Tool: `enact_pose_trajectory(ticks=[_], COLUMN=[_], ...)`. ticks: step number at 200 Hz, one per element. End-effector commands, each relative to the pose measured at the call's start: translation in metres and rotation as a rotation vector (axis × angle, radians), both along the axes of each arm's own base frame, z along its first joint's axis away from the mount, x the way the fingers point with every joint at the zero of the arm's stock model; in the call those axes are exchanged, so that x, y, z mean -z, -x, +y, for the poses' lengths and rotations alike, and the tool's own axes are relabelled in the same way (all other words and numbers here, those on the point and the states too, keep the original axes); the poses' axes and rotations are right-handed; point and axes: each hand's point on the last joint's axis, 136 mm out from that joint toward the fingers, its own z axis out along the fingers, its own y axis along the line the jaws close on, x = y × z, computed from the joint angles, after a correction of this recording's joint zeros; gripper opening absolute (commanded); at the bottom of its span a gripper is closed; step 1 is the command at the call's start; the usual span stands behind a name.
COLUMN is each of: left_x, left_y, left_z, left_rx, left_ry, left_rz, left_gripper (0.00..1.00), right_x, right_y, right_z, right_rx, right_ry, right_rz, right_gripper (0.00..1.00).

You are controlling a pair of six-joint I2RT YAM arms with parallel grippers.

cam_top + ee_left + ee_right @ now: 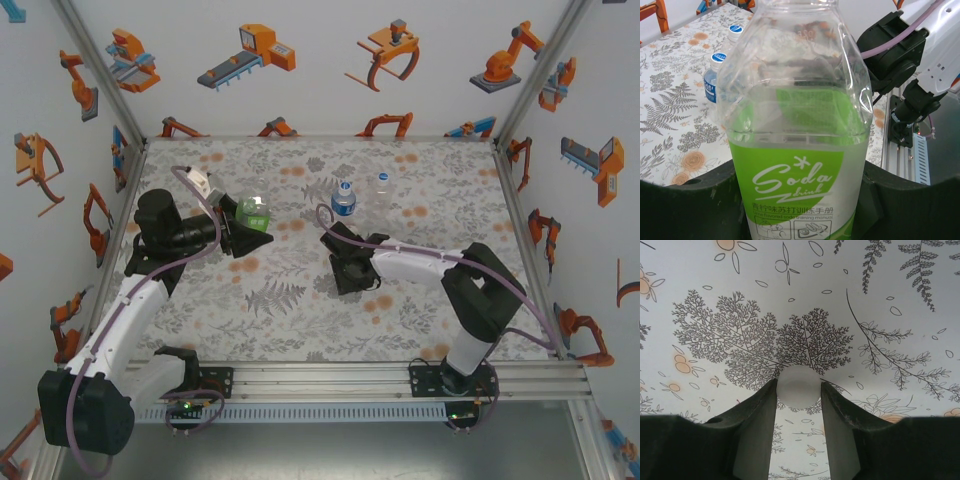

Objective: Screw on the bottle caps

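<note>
- Top external: my left pincer (pixel 247 226) was clamped on the green bottle (pixel 254 211) at the left of the table (pixel 300 330). My right pincer (pixel 347 272) sat low at mid-table, well apart from it. The blue-label bottle (pixel 343 198) and a clear bottle (pixel 382 187) stood behind. Open table lay between the pincers, and the left wall was near my left arm.
- Left wrist: the green bottle sat between my fingers (pixel 687 205), with its neck out of frame.
- Right wrist: my fingers pinched the white cap (pixel 799 386) on both sides. I could not tell whether it was lifted.
- Judged step: cap pickup. The next move calls for carrying the cap left, centring it over the neck, lowering and rotating.
</note>
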Motion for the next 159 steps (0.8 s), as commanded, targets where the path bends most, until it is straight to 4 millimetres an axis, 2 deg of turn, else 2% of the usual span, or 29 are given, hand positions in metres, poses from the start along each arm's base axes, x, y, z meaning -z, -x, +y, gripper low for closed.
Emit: enact_pose_trajectory(ticks=[1, 32, 56, 78, 111, 159], left_x=[-0.016, -0.017, -0.015, -0.006, 0.004, 0.017], left_y=[0.005, 0.005, 0.005, 0.002, 0.01, 0.01], left_z=[0.0, 0.0, 0.0, -0.003, -0.011, -0.015], left_rx=[0.023, 0.024, 0.022, -0.004, 0.005, -0.009], left_ry=[0.012, 0.012, 0.006, -0.038, -0.11, -0.182], left_rz=[-0.046, -0.046, -0.049, -0.041, -0.065, -0.075], left_gripper=[0.0, 0.0, 0.0, 0.0, 0.0, 0.0], right_x=[-0.003, -0.002, -0.011, -0.029, -0.059, -0.114], right_y=[-0.003, -0.003, -0.005, -0.006, -0.007, 0.0], right_z=[0.003, 0.002, 0.002, 0.003, 0.003, 0.021], right_rx=[-0.015, -0.014, -0.018, -0.043, -0.106, -0.277], right_ry=[0.02, 0.021, 0.015, -0.008, -0.05, -0.229], right_rz=[-0.016, -0.014, -0.036, -0.075, -0.149, -0.291], right_gripper=[0.39, 0.34, 0.31, 0.29, 0.25, 0.2])
